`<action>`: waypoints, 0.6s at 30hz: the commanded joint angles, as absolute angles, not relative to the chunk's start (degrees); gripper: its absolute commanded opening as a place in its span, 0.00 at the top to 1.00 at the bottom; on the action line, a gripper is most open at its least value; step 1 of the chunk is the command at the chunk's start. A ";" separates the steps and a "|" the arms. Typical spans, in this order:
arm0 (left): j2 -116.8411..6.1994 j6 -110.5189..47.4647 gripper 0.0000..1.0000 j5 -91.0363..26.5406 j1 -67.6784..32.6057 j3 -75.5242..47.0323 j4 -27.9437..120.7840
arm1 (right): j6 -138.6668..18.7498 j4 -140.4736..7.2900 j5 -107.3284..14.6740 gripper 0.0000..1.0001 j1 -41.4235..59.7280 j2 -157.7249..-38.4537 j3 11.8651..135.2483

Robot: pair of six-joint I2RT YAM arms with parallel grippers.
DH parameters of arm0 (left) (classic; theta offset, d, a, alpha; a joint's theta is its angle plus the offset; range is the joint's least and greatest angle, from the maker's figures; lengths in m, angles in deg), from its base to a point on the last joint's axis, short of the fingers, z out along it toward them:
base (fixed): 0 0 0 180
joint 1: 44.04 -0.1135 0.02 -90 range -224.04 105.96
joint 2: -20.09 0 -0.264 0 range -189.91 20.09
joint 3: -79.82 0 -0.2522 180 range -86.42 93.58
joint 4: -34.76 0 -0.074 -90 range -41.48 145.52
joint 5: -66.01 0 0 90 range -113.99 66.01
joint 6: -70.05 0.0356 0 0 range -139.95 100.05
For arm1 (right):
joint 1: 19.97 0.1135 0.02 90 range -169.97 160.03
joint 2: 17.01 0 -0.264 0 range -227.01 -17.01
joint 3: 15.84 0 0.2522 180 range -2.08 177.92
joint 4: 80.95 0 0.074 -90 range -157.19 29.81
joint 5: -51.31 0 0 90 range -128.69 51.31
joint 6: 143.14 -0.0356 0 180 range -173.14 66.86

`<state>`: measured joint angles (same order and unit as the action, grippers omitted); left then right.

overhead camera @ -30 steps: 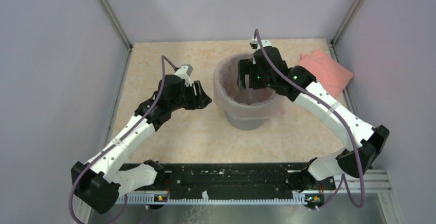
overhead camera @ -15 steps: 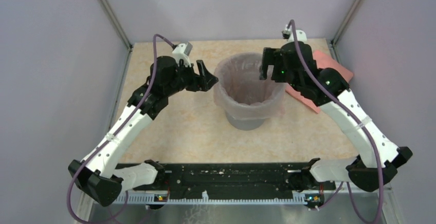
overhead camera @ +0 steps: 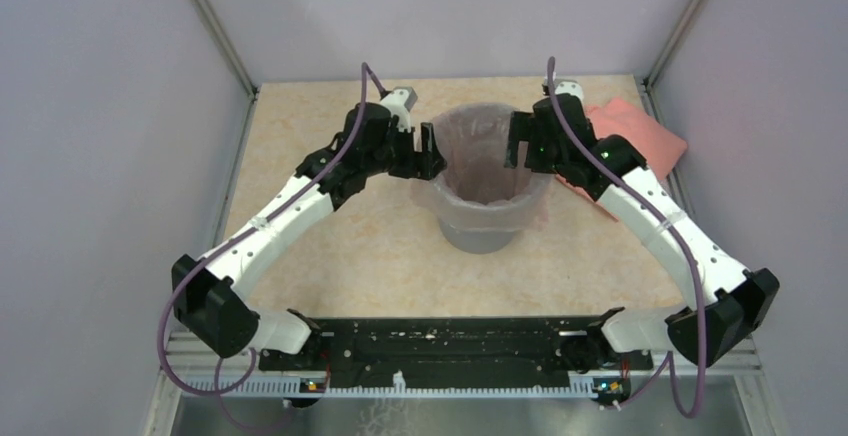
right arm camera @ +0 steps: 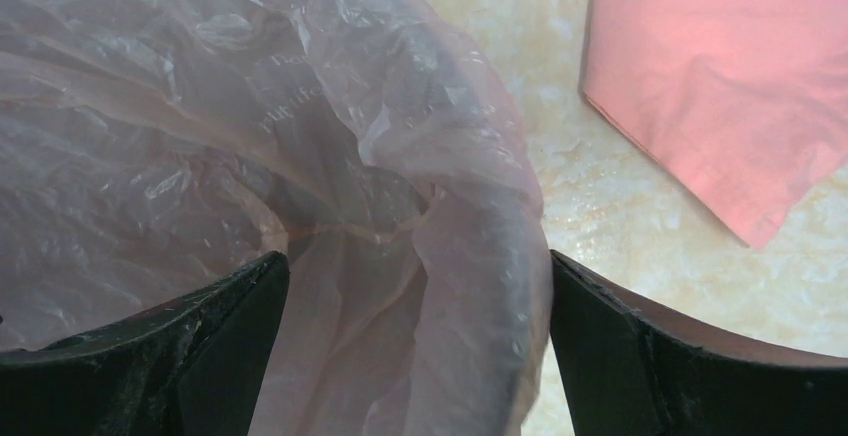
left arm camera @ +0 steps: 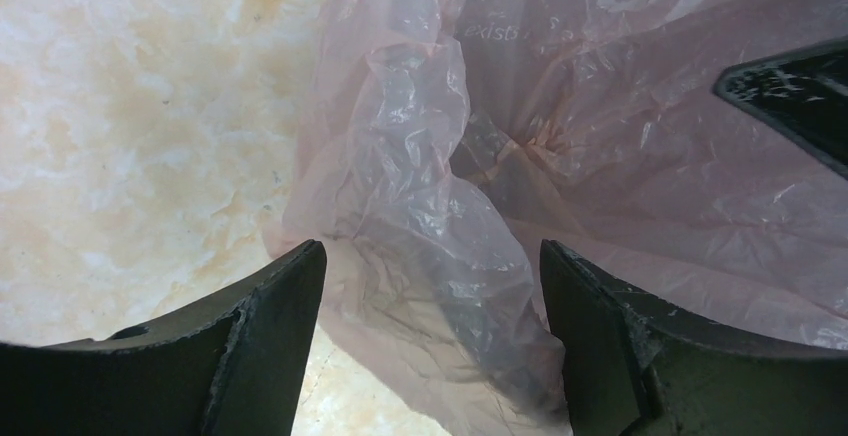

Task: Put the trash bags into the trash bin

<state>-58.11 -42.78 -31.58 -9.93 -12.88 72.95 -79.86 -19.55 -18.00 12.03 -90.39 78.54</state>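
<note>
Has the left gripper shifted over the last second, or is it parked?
Yes. The left gripper has moved rightward and farther from the near edge, up to the left rim of the trash bin.

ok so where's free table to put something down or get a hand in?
Free: the front strip of table between bin and arm bases, and the back left corner behind the left arm. Crowded: the bin rim, left gripper and right gripper either side over the bag; back right, where the folded pink bundle lies.
</note>
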 commanded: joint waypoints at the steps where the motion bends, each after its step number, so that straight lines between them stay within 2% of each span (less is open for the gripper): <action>1: -60.11 -41.56 0.16 -29.98 -9.01 -11.03 70.83 | -80.96 -24.56 -18.86 0.06 11.56 -92.64 78.56; 4: -61.08 -41.73 0.18 -29.69 -8.63 -11.36 70.01 | -81.01 -25.59 -18.11 0.08 11.56 -93.86 78.25; 7: -61.64 -41.74 0.23 -29.03 -8.51 -11.93 69.65 | -81.21 -26.06 -17.97 0.15 11.58 -94.92 77.84; 12: -61.03 -42.42 0.31 -29.65 -8.51 -14.13 68.04 | -81.40 -26.84 -17.75 0.36 11.58 -95.35 76.61; 18: -60.98 -42.54 0.35 -30.35 -8.41 -14.25 67.59 | -81.62 -26.58 -16.81 0.58 11.53 -95.83 76.48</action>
<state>-61.17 -42.97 -30.53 -8.70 -13.16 69.39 -80.63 -24.82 -16.71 11.62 -95.11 77.08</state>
